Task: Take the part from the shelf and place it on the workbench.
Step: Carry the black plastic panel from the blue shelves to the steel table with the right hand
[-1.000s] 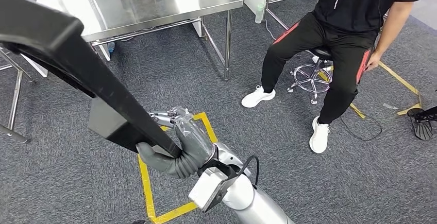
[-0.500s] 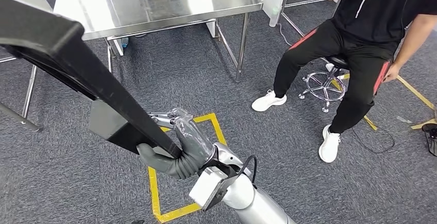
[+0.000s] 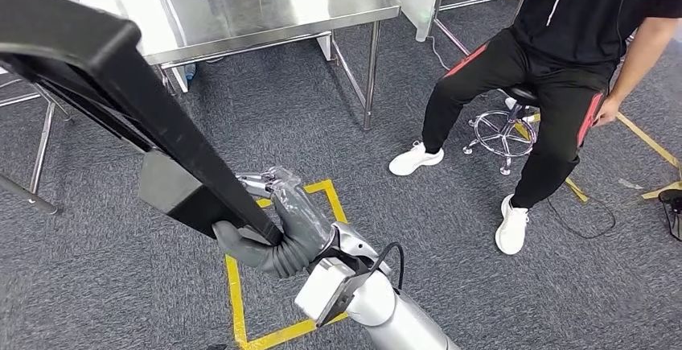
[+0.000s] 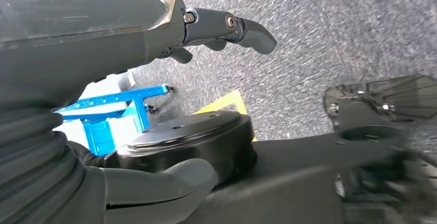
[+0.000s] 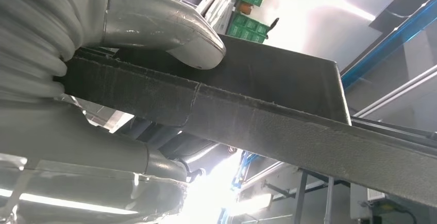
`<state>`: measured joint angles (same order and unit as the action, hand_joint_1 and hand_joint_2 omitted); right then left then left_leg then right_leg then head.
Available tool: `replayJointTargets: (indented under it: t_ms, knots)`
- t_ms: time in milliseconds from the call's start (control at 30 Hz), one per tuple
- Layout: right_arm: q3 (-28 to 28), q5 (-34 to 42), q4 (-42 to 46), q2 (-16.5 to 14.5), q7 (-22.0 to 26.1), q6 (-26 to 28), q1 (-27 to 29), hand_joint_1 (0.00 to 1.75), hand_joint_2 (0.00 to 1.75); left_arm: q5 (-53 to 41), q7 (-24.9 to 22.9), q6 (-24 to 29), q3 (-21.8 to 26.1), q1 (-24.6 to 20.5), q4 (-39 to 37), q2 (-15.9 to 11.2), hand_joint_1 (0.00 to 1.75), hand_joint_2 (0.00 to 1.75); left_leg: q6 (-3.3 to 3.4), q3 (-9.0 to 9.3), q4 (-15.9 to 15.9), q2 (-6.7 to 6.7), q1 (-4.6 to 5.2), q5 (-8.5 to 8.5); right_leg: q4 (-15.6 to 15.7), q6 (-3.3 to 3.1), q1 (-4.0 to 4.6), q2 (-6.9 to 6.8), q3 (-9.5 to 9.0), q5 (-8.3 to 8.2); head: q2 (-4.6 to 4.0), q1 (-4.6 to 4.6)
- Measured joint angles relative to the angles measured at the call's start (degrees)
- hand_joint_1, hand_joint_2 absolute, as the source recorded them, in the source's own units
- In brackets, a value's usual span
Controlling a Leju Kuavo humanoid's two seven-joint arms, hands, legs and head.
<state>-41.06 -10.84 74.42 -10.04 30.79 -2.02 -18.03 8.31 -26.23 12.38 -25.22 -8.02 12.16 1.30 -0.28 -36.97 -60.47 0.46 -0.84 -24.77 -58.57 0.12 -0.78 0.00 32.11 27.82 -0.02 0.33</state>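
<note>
One right robot hand (image 3: pixel 277 233) grips the near end of the long black part (image 3: pixel 121 117), thumb (image 5: pixel 198 46) clamped over its edge. The left robot hand (image 4: pixel 77 131) lies against a black round piece; whether it grips is unclear. Beyond stands the steel surface (image 3: pixel 241 4), and a seated person (image 3: pixel 555 52).

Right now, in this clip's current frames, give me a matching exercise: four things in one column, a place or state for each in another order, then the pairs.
Things:
1. long black part
2. steel workbench
3. yellow tape square
4. person

Place or state:
A. on the carpet under the right arm
B. seated on a stool at the right
C. gripped by the right hand
D. standing ahead, its top bare and shiny

Pairs: 1-C, 2-D, 3-A, 4-B
</note>
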Motion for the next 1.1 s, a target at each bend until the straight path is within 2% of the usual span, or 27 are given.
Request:
replayJointTargets:
  t_ms: [33, 100, 167, 233, 300, 333, 367, 400, 433, 467, 500, 567, 667, 700, 733, 800, 833, 867, 900, 933, 967, 1000, 1033, 1100]
  knots:
    - [0.02, -0.03, 0.0, -0.02, 0.03, 0.06, -0.01, 1.75, 1.75, -0.02, 0.0, -0.04, 0.0, -0.09, 0.01, -0.02, 0.0, 1.75, 0.29, 0.84, 1.45, 0.12, 0.21, 0.03, 0.01, 0.3, 0.13, -0.02, -0.03, 0.18, 0.0, 0.02]
    - [0.04, -0.1, 0.01, -0.07, 0.08, 0.14, -0.03, 1.75, 1.75, -0.06, 0.0, -0.09, 0.0, -0.21, 0.02, -0.03, 0.0, 1.75, 0.94, 1.24, 1.89, -0.08, 0.57, -0.41, 0.22, 0.95, 0.19, -0.13, -0.13, 0.38, 0.0, 0.04]
    - [0.08, -0.14, 0.02, -0.13, 0.11, 0.22, -0.1, 1.75, 1.75, -0.13, 0.0, -0.1, 0.01, -0.21, 0.03, -0.04, 0.0, 1.75, 1.74, 1.93, 2.55, -0.25, 0.51, -0.34, -0.58, 1.46, 0.21, -0.21, 0.11, 0.93, 0.0, 0.06]
    - [0.12, -0.17, 0.0, -0.05, 0.16, 0.32, -0.22, 1.75, 1.75, -0.22, 0.0, -0.1, 0.02, -0.3, 0.04, -0.04, 0.0, 1.75, 2.47, 2.76, 3.14, -0.3, 0.33, -0.37, -5.44, 1.37, 0.21, -0.16, 2.68, 2.77, 0.0, 0.15]
    - [0.11, -0.21, -0.17, 0.21, 0.18, 0.35, -0.17, 1.75, 1.75, -0.27, 0.0, -0.1, 0.02, -0.38, 0.03, -0.05, 0.0, 1.75, 2.89, 3.12, 3.18, -0.46, 0.37, -0.73, -13.03, 1.18, 0.19, -0.11, 7.35, 4.92, 0.0, 0.2]
    - [0.11, -0.22, -0.3, 0.36, 0.17, 0.36, -0.1, 1.75, 1.75, -0.27, 0.0, -0.1, 0.02, -0.37, 0.03, -0.04, 0.0, 1.75, 2.94, 3.28, 3.17, -0.6, 0.38, -0.93, -15.35, 1.38, 0.17, -0.09, 9.13, 5.12, 0.0, 0.2]
    - [0.1, -0.22, -0.41, 0.47, 0.16, 0.36, -0.07, 1.75, 1.75, -0.27, 0.0, -0.1, 0.02, -0.36, 0.02, -0.04, 0.0, 1.75, 2.9, 3.5, 3.15, -0.79, 0.37, -1.17, -15.62, 1.8, 0.13, -0.08, 9.92, 4.39, 0.0, 0.2]
    - [0.1, -0.22, -0.47, 0.52, 0.15, 0.36, -0.08, 1.75, 1.75, -0.27, 0.0, -0.1, 0.02, -0.34, 0.02, -0.04, 0.0, 1.75, 2.79, 3.81, 3.14, -0.98, 0.35, -1.43, -13.55, 2.33, 0.05, -0.08, 9.47, 2.79, 0.0, 0.2]
    - [0.09, -0.22, -0.5, 0.54, 0.14, 0.36, -0.12, 1.75, 1.75, -0.27, 0.0, -0.1, 0.02, -0.33, 0.02, -0.03, 0.0, 1.75, 2.6, 4.16, 3.12, -1.16, 0.33, -1.73, -9.81, 2.87, -0.08, -0.08, 8.08, 0.72, 0.0, 0.2]
    - [0.08, -0.22, -0.54, 0.55, 0.15, 0.36, -0.18, 1.75, 1.75, -0.27, 0.0, -0.11, 0.02, -0.33, 0.02, -0.03, 0.0, 1.75, 2.33, 4.48, 3.02, -1.3, 0.42, -2.09, -5.73, 3.19, -0.17, -0.07, 6.42, -1.15, 0.0, 0.22]
    - [0.07, -0.22, -0.58, 0.51, 0.15, 0.36, -0.22, 1.75, 1.75, -0.27, 0.0, -0.11, 0.02, -0.34, 0.03, -0.04, 0.0, 1.75, 2.03, 4.72, 2.92, -1.43, 0.54, -2.48, -2.59, 3.11, -0.23, -0.04, 5.01, -2.45, 0.0, 0.21]
    - [0.08, -0.22, -0.73, 0.4, 0.16, 0.36, -0.28, 1.75, 1.75, -0.28, 0.0, -0.11, 0.02, -0.35, 0.03, -0.07, 0.0, 1.75, 1.39, 4.94, 2.8, -1.55, 0.68, -3.13, -0.05, 2.24, -0.19, 0.02, 3.76, -3.16, 0.0, 0.21]
    - [0.1, -0.24, -0.81, 0.16, 0.19, 0.38, -0.45, 1.75, 1.75, -0.42, 0.0, -0.08, 0.01, -0.38, 0.05, -0.11, 0.0, 1.75, 0.46, 4.85, 2.26, -1.36, 0.22, -4.07, 0.08, 0.84, -0.32, 0.13, 3.22, -2.8, 0.0, 0.18]
    - [0.11, -0.25, -0.81, 0.03, 0.22, 0.43, -0.53, 1.75, 1.75, -0.49, 0.0, -0.07, 0.01, -0.4, 0.05, -0.11, 0.0, 1.75, 0.15, 4.18, 0.79, -1.21, 0.11, -4.83, 0.13, 0.38, -0.47, 0.17, 2.87, -2.61, 0.0, 0.14]
    - [0.14, -0.26, -0.81, -0.08, 0.27, 0.48, -0.58, 1.75, 1.75, -0.55, 0.0, -0.06, 0.0, -0.42, 0.06, -0.11, 0.0, 1.75, -0.13, 2.78, -1.9, -1.05, 0.01, -5.97, 0.16, -0.05, -0.59, 0.18, 2.48, -2.36, 0.0, 0.13]
    - [0.16, -0.29, -0.92, -0.16, 0.35, 0.56, -0.55, 1.75, 1.75, -0.6, 0.0, -0.05, 0.0, -0.36, 0.05, -0.09, 0.0, 1.75, -0.53, -1.65, -9.42, -0.86, -0.13, -8.43, 0.16, -0.61, -0.48, 0.17, 1.86, -1.74, 0.0, 0.1]
    - [0.17, -0.31, -1.03, -0.14, 0.36, 0.57, -0.5, 1.75, 1.75, -0.6, 0.0, -0.05, 0.0, -0.27, 0.04, -0.09, 0.0, 1.75, -0.64, -3.78, -12.29, -0.83, -0.2, -8.86, 0.16, -0.71, -0.44, 0.19, 1.54, -1.42, 0.0, 0.12]
    - [0.17, -0.32, -1.14, -0.13, 0.36, 0.58, -0.44, 1.75, 1.75, -0.6, 0.0, -0.05, 0.0, -0.18, 0.04, -0.1, 0.0, 1.75, -0.65, -5.03, -13.25, -0.8, -0.25, -8.17, 0.16, -0.7, -0.41, 0.24, 1.14, -1.07, 0.0, 0.11]
    - [0.17, -0.31, -1.23, -0.13, 0.36, 0.59, -0.42, 1.75, 1.75, -0.6, 0.0, -0.05, 0.0, -0.12, 0.04, -0.11, 0.0, 1.75, -0.57, -5.13, -11.96, -0.74, -0.28, -6.37, 0.16, -0.62, -0.4, 0.32, 0.64, -0.69, 0.0, 0.1]
    - [0.18, -0.31, -1.28, -0.15, 0.36, 0.59, -0.44, 1.75, 1.75, -0.6, 0.0, -0.05, 0.0, -0.1, 0.04, -0.14, 0.0, 1.75, -0.41, -4.17, -8.82, -0.62, -0.29, -3.85, 0.16, -0.48, -0.4, 0.38, 0.06, -0.28, 0.0, 0.11]
    - [0.19, -0.31, -1.29, -0.17, 0.36, 0.6, -0.49, 1.75, 1.75, -0.61, 0.0, -0.05, 0.0, -0.11, 0.04, -0.16, 0.0, 1.75, -0.17, -2.63, -5.06, -0.4, -0.26, -1.66, 0.21, -0.27, -0.39, 0.44, -0.51, 0.14, 0.0, 0.13]
    - [0.19, -0.3, -1.29, -0.21, 0.37, 0.6, -0.56, 1.75, 1.75, -0.61, 0.0, -0.05, 0.0, -0.16, 0.04, -0.19, 0.0, 1.75, 0.1, -1.02, -1.67, -0.21, -0.1, -0.3, 0.24, 0.03, -0.23, 0.46, -0.9, 0.54, 0.0, 0.13]
    - [0.19, -0.3, -1.29, -0.23, 0.38, 0.6, -0.64, 1.75, 1.75, -0.62, 0.0, -0.05, 0.0, -0.22, 0.05, -0.2, 0.0, 1.75, 0.43, 0.1, 0.48, -0.08, 0.1, 0.2, 0.38, 0.37, -0.12, 0.45, -1.14, 0.81, 0.0, 0.15]
    - [0.19, -0.3, -1.31, -0.22, 0.39, 0.6, -0.73, 1.75, 1.75, -0.62, 0.0, -0.06, 0.0, -0.29, 0.06, -0.2, 0.0, 1.75, 1.14, 0.97, 1.95, -0.12, 0.52, -0.3, 0.47, 1.09, 0.24, 0.42, -1.54, 0.94, 0.0, 0.14]
